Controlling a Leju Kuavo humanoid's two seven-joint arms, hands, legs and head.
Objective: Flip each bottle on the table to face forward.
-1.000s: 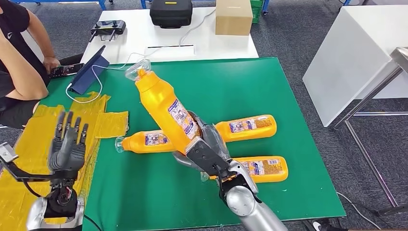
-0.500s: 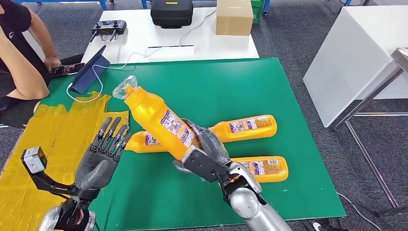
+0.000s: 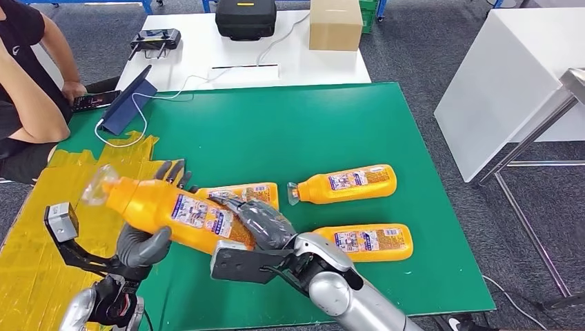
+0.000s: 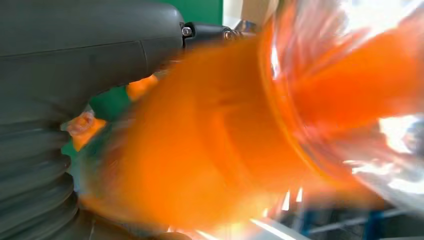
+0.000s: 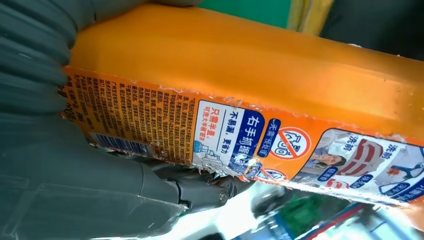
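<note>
My right hand (image 3: 259, 224) grips the base end of an orange bottle (image 3: 176, 210), held almost level above the green mat (image 3: 310, 124), clear cap (image 3: 98, 185) pointing left. Its back label (image 5: 240, 135) with small print faces the right wrist camera. My left hand (image 3: 148, 238) sits around the bottle's middle, fingers (image 3: 172, 171) upright behind it and thumb under it, not closed. The left wrist view has the bottle (image 4: 215, 150) blurred and very near. Three more orange bottles lie on the mat: one (image 3: 252, 192) partly behind the held one, one (image 3: 348, 182) at centre right, one (image 3: 372, 241) nearer me.
A yellow taped patch (image 3: 41, 227) covers the left of the table. A person (image 3: 21, 83) sits at the far left beside a tablet (image 3: 127, 100) and phone (image 3: 93, 101). A white table behind carries a black case (image 3: 245, 17), cardboard box (image 3: 336, 24) and controller (image 3: 155, 38).
My right hand has swung the bottle down and leftward from a steep tilt to nearly level. My left hand has risen and come in around the bottle's middle.
</note>
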